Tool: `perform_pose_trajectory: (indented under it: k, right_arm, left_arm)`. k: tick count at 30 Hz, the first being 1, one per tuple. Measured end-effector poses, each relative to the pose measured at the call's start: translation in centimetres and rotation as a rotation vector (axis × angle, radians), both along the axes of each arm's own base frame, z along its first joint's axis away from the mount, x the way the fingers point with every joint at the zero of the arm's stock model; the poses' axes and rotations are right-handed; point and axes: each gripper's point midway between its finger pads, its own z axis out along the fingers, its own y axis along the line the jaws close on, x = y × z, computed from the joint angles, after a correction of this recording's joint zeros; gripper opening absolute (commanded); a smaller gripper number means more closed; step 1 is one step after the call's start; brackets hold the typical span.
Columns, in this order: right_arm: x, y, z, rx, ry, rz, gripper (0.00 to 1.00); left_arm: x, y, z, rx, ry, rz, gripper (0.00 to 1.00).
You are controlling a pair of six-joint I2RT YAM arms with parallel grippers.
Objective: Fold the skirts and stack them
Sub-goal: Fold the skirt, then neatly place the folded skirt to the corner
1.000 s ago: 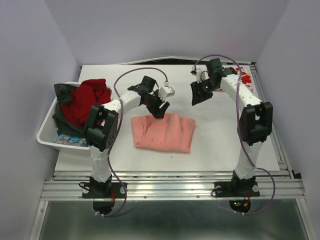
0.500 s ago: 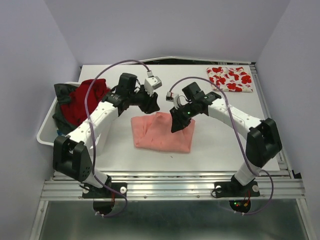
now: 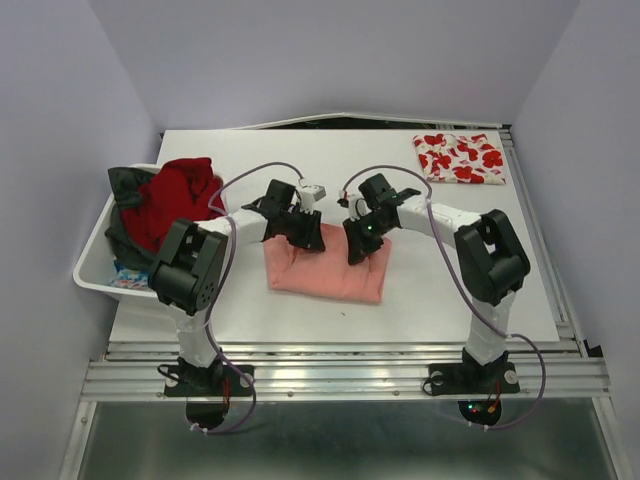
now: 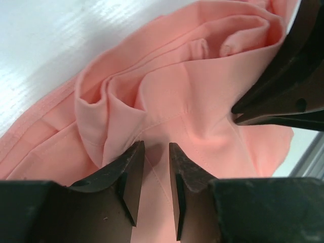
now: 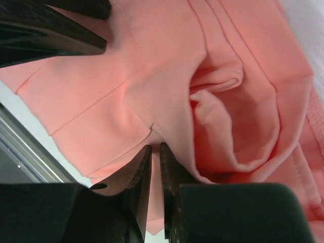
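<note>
Two robot arms bend inward over the salmon-pink skirt (image 3: pixel 325 270), which lies bunched at the middle of the table (image 3: pixel 450 285), its longer side running left to right across the arms' reach.

The left gripper (image 3: pixel 308 235) is down on the middle of the skirt. In its wrist view the jaws stand narrow around a ridge of cloth, though whether they actually have hold of it cannot be told. The right gripper (image 3: pixel 360 245) is down on the cloth right of the middle, and its jaws are drawn almost together with the pink cloth beneath them.

From both grippers, much of the skirt spreads away toward the arm bases. A fold from here would probably mean carrying the far edge over the cloth toward the near one, with each arm working the end nearest to it. The two grippers sit close together, so the outer corners may sag.

The white skirt with red flowers (image 3: pixel 460 157) lies flat and folded at the far right corner, well apart and closer to the right arm. A bin (image 3: pixel 92 270) at the left edge holds a red garment (image 3: pixel 175 200).
</note>
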Motion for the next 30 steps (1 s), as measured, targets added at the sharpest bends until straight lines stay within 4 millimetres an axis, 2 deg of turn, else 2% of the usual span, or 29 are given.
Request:
perform_pose_trajectory:
  k: [4, 9, 10, 11, 12, 14, 15, 16, 17, 18, 19, 20, 21, 23, 24, 26, 27, 29, 30]
  right_arm:
    - [1.8, -2.1, -2.0, -0.070, 0.001, -0.078, 0.17]
    - [5.9, -3.3, -1.9, -0.085, -0.044, -0.144, 0.22]
    - [7.0, -3.5, -1.6, -0.089, -0.067, -0.153, 0.28]
    - [7.6, -3.6, -1.4, -0.094, -0.085, -0.158, 0.32]
    - [8.6, -3.8, -0.8, -0.100, -0.111, -0.166, 0.47]
    - [9.8, -4.2, 0.4, -0.104, -0.148, -0.180, 0.59]
    - [10.2, -4.4, 1.0, -0.105, -0.165, -0.182, 0.62]
    - [10.6, -4.8, 2.0, -0.104, -0.187, -0.195, 0.72]
    - [10.8, -5.1, 2.6, -0.107, -0.199, -0.207, 0.76]
    - [10.7, -5.7, 3.8, -0.105, -0.211, -0.220, 0.82]
    - [10.8, -6.4, 5.4, -0.099, -0.236, -0.239, 0.86]
    - [10.6, -7.0, 7.1, -0.082, -0.260, -0.267, 0.91]
    - [10.3, -7.4, 8.7, -0.064, -0.281, -0.297, 0.93]
    - [9.6, -8.5, 11.2, -0.035, -0.311, -0.353, 0.94]
    - [9.0, -9.0, 12.4, -0.019, -0.322, -0.382, 0.95]
    - [8.0, -10.0, 13.0, 0.001, -0.305, -0.443, 0.95]
    - [7.8, -10.2, 12.7, 0.002, -0.290, -0.458, 0.95]
    - [7.2, -10.7, 10.5, -0.011, -0.225, -0.492, 0.92]
    - [6.8, -11.0, 8.8, -0.028, -0.176, -0.510, 0.90]
  left_arm:
    - [2.1, -0.5, -0.9, 0.006, -0.008, 0.062, 0.39]
    - [6.0, -2.0, -0.5, 0.010, -0.065, 0.087, 0.53]
    - [6.8, -2.1, -0.3, 0.019, -0.086, 0.094, 0.56]
    - [7.4, -2.0, -0.1, 0.034, -0.108, 0.102, 0.66]
    - [7.7, -1.8, 0.1, 0.046, -0.122, 0.107, 0.71]
    - [8.5, -1.2, 0.6, 0.085, -0.170, 0.113, 0.85]
    - [8.6, -0.6, 1.2, 0.113, -0.203, 0.112, 0.98]
    - [8.7, 0.1, 1.9, 0.145, -0.234, 0.111, 0.99]
    - [8.7, 0.5, 2.6, 0.160, -0.256, 0.114, 0.99]
    - [8.7, 1.3, 4.9, 0.182, -0.320, 0.120, 0.99]
    - [8.7, 1.7, 6.3, 0.185, -0.353, 0.123, 0.99]
    - [8.6, 2.1, 8.4, 0.183, -0.403, 0.130, 0.99]
    - [8.2, 2.7, 11.4, 0.166, -0.464, 0.142, 0.99]
    - [7.1, 3.5, 16.3, 0.114, -0.553, 0.174, 0.99]
    - [6.6, 3.8, 18.1, 0.089, -0.586, 0.190, 0.99]
    - [4.7, 4.5, 20.7, 0.024, -0.596, 0.244, 0.99]
    - [4.2, 4.6, 21.1, 0.008, -0.585, 0.260, 0.98]
    - [3.4, 4.8, 20.4, -0.015, -0.523, 0.306, 0.92]
    - [3.0, 5.0, 19.0, -0.018, -0.477, 0.335, 0.81]
